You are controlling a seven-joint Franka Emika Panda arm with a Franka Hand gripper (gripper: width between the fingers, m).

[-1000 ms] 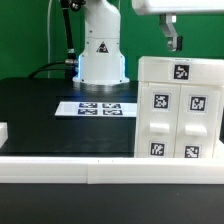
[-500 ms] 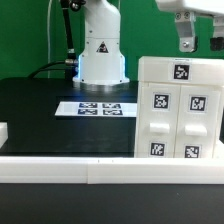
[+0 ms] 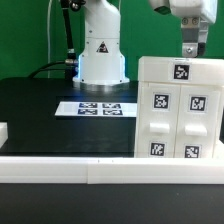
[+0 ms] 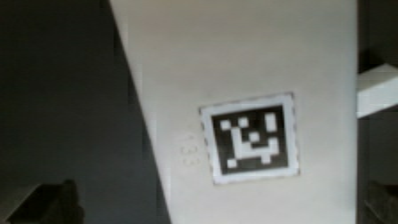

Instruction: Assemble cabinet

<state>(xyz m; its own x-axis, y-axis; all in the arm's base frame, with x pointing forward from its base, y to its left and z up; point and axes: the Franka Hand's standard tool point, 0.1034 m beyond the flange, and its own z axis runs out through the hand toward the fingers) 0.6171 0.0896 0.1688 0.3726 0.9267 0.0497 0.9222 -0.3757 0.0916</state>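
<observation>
The cabinet (image 3: 178, 108) is a large white box standing upright on the black table at the exterior view's right, with several black-and-white tags on its face. My gripper (image 3: 190, 48) hangs just above the cabinet's top edge, near its far side. In the wrist view the cabinet's white top face (image 4: 214, 110) with one tag runs between my fingers. One dark finger (image 4: 45, 203) shows on each side of it. The gripper (image 4: 217, 208) is open and holds nothing.
The marker board (image 3: 98, 107) lies flat on the black table in front of the white robot base (image 3: 100, 55). A small white part (image 3: 3, 131) sits at the exterior view's left edge. A white rail (image 3: 90, 167) runs along the table's front.
My gripper has moved toward the exterior view's left and a little down, to above the cabinet's top edge. The cabinet has not moved.
</observation>
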